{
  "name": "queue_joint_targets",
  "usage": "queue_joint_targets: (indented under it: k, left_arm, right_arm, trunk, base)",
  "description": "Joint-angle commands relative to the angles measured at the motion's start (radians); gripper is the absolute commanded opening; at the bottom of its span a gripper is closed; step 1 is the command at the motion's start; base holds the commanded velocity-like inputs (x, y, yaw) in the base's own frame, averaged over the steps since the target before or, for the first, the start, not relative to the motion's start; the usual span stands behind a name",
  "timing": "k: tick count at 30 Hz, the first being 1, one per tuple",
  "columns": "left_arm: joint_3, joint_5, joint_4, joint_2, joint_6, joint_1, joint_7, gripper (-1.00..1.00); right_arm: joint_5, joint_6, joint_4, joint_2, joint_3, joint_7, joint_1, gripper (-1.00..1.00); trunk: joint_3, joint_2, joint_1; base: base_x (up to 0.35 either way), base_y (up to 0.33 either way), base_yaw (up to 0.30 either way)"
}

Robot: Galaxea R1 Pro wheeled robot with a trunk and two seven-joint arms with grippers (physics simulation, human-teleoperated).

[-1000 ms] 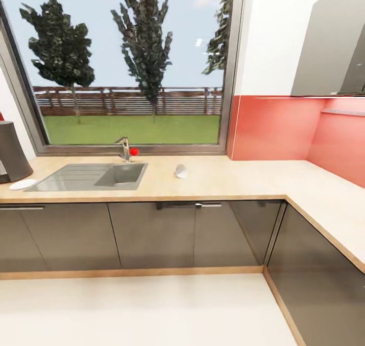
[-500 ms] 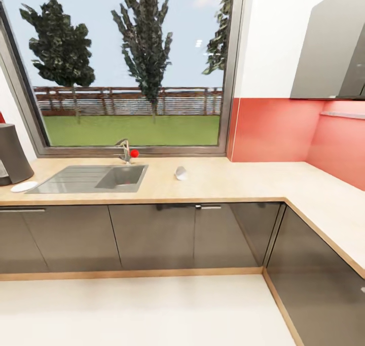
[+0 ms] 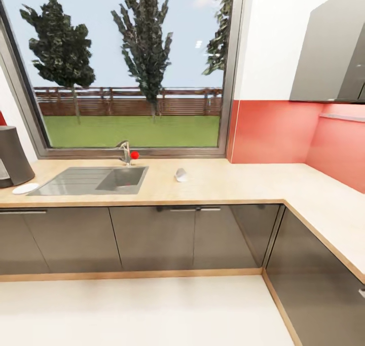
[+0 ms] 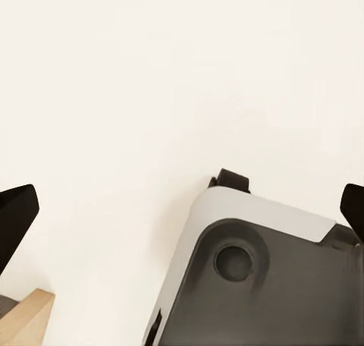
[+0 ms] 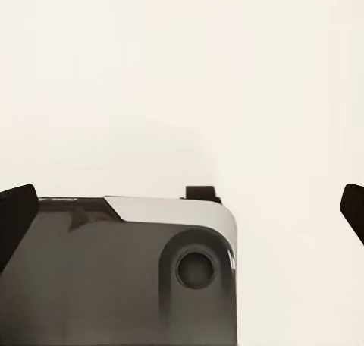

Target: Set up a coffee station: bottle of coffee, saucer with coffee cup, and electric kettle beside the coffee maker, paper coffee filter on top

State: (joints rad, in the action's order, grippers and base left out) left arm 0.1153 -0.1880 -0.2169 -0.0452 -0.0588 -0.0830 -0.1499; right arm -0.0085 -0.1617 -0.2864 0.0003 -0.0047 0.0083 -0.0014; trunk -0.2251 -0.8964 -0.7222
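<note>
The kitchen countertop (image 3: 243, 184) runs under a big window and turns a corner at the right. Cut off by the head view's left edge, the dark coffee maker (image 3: 12, 156) stands on it, with the flat white saucer (image 3: 24, 188) just in front. A small white thing (image 3: 181, 174) lies right of the sink; I cannot tell whether it is the coffee cup or the paper coffee filter. The bottle of coffee, the electric kettle and the kitchen shelf are out of view. My left gripper (image 4: 182, 217) and right gripper (image 5: 182, 213) hang open over pale floor, holding nothing.
A steel sink (image 3: 91, 180) with a faucet (image 3: 125, 152) and red knob is inset in the worktop. Dark grey cabinets (image 3: 152, 234) stand below. A grey wall unit (image 3: 329, 57) hangs at the upper right. The robot's grey base (image 4: 258, 285) shows below the wrists.
The whole picture has shifted slightly, so the camera moved. Nothing on the countertop has changed place.
</note>
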Motion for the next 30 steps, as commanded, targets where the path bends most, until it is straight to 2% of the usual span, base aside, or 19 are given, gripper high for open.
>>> queue_joint_targets:
  k: [1,11,30]
  left_arm:
    - [-0.001,-0.01,0.001,0.0,-0.004,0.0,0.0,1.0]
    - [-0.003,-0.009,0.001,0.005,-0.003,-0.001,0.0,1.0]
    - [-0.004,-0.009,0.001,0.007,-0.003,0.0,0.0,1.0]
  right_arm:
    - [-0.001,-0.002,0.0,-0.001,-0.001,0.001,0.0,1.0]
    - [0.0,-0.002,0.0,-0.002,0.002,0.001,0.0,1.0]
    - [0.007,-0.002,0.001,0.001,0.003,0.001,0.0,1.0]
  trunk:
    - [0.002,0.006,0.004]
    - [0.039,0.076,0.042]
    - [0.099,0.209,0.115]
  base:
    - [0.0,0.0,0.0]
    - [0.0,0.0,0.076]
    - [0.0,0.0,0.004]
